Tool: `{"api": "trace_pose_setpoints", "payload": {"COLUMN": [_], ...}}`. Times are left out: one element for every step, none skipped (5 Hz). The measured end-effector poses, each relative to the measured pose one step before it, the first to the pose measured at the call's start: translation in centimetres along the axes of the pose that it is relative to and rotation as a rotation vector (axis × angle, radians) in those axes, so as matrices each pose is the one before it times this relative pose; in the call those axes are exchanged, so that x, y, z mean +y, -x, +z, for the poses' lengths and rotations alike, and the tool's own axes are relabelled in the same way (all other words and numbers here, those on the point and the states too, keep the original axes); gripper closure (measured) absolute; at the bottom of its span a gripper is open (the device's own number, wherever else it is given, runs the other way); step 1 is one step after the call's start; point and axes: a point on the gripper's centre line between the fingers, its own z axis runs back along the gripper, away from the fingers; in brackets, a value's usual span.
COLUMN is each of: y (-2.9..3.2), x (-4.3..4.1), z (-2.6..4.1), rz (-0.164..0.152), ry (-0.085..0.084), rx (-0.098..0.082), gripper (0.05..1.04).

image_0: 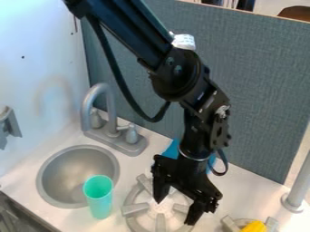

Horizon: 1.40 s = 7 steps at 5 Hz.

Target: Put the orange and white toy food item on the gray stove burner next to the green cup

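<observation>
The black gripper (176, 211) hangs over the large grey stove burner (136, 209), its two fingers spread apart with nothing seen between them. Behind the gripper, a blue item (172, 149) lies on the counter, partly hidden by the arm. A turquoise cup (99, 199) stands upright to the left, between the burner and the sink. At the lower right, a yellow object (255, 226) rests at a second burner (230, 224), cut off by the view's bottom edge.
The round grey sink (47, 181) is at the left, with a grey faucet (112, 129) behind it. A blue-grey partition (260, 104) rises along the counter's back. A grey post (297, 195) stands at the right edge.
</observation>
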Motion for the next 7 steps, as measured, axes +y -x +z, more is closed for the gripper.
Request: {"api": "trace_pose_setpoints", "payload": {"y": [0.344, 0.959, -0.08, 0.115, -0.666, -0.312, -0.302], "x": [-0.024, -0.098, -0.086, -0.487, -1.496, -0.59, -0.682], "z": [-0.778, -0.935, -0.2, -1.905, -2.06, -1.199, -1.276], "rz": [-0.0036, -0.1202, -0.1139, -0.0743, -0.0998, -0.042, -0.0159], "ry": [-0.0053, 0.0137, 0.0054, -0.016, -0.0058, 0.0102, -0.0054], "rx": [0.0255, 0.0219, -0.0164, 0.0264, 0.0289, 0.0158, 0.0351], "gripper": [0.083, 0.083, 0.083, 0.083, 0.083, 0.083, 0.083]}}
